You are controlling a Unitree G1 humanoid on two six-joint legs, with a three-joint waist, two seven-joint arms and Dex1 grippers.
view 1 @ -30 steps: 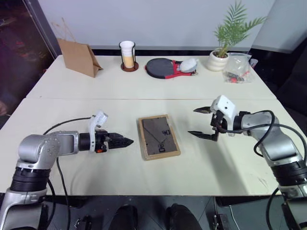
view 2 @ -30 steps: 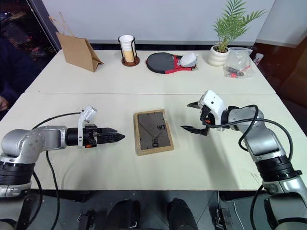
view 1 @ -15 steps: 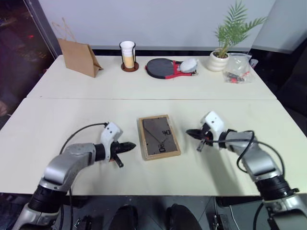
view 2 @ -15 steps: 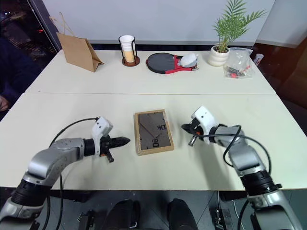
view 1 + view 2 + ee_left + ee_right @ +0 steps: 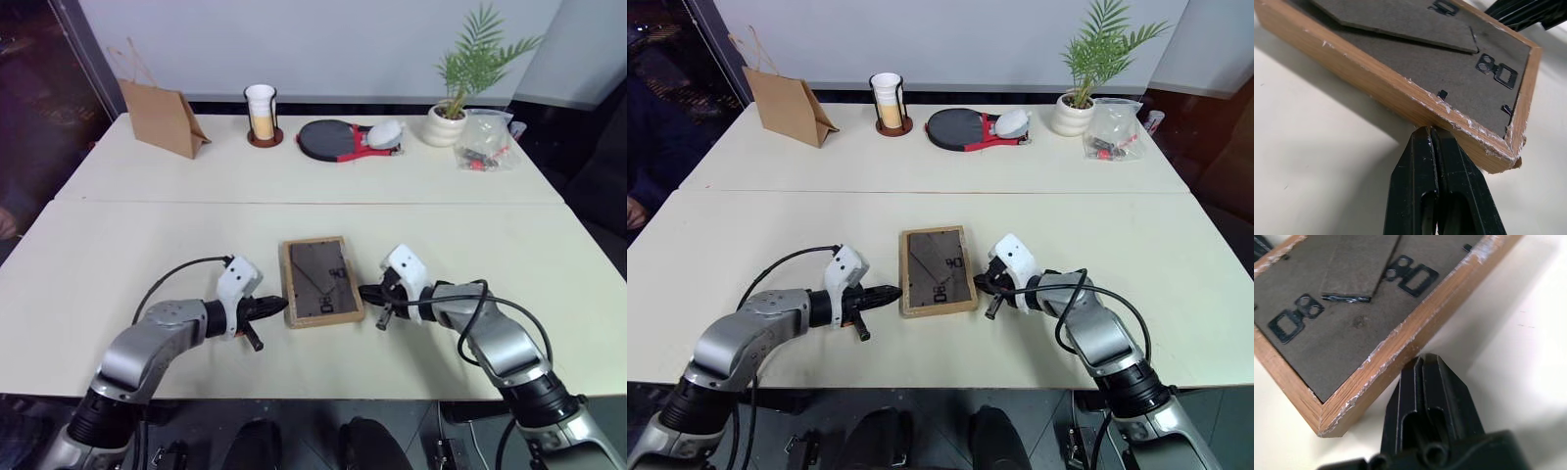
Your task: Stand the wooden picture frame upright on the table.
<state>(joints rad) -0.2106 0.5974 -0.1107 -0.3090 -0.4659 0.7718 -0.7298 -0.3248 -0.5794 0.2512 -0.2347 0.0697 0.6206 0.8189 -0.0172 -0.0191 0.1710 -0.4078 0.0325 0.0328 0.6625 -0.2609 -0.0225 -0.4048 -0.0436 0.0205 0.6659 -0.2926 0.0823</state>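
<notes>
No readable writing on the wooden picture frame back.

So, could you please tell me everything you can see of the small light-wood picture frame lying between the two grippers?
The small rectangular light-wood picture frame lies flat, back up, on the pale cream table, near its front edge. Its dark grey-brown backing board carries a folded-flat stand and small black metal clips. The wooden edges look scuffed and chipped, especially at the corners. The shut left gripper presses its tip against one long side; the shut right gripper meets the opposite side.
</notes>
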